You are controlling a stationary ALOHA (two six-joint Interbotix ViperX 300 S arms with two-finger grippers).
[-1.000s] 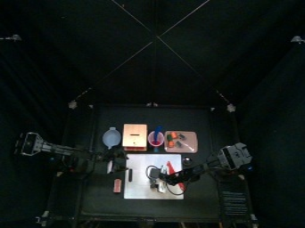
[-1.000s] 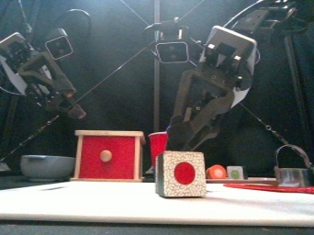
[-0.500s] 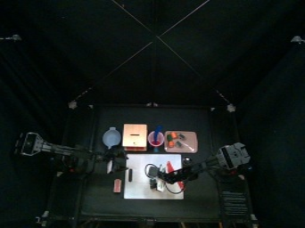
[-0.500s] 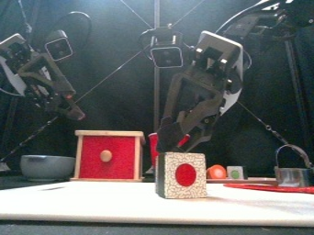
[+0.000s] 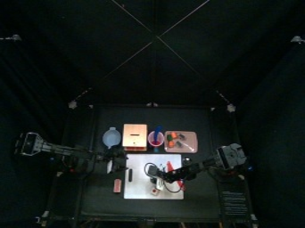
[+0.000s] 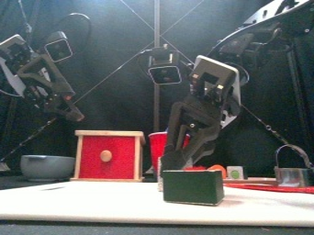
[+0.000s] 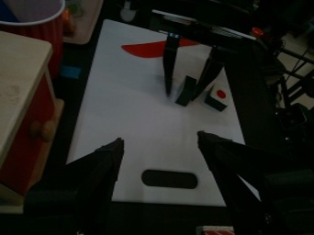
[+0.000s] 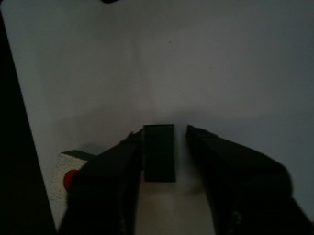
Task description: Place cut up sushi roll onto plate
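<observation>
I'm working in what looks like a robotics lab cell, not a kitchen: a small table [image 5: 152, 160] sits fenced at the back and sides by black curtains [image 5: 48, 80] hung on a frame, and thin wires [image 5: 155, 36] cross in front of the back curtain. A white mat [image 5: 137, 178] covers the near part of the table, and on the far part toy-like props stand in a row: a red-fronted wooden box [image 6: 108, 156], a grey bowl [image 6: 47, 166] at far left. Two black arms [image 6: 43, 73] carrying wrist cameras hang over it, one from each side.
</observation>
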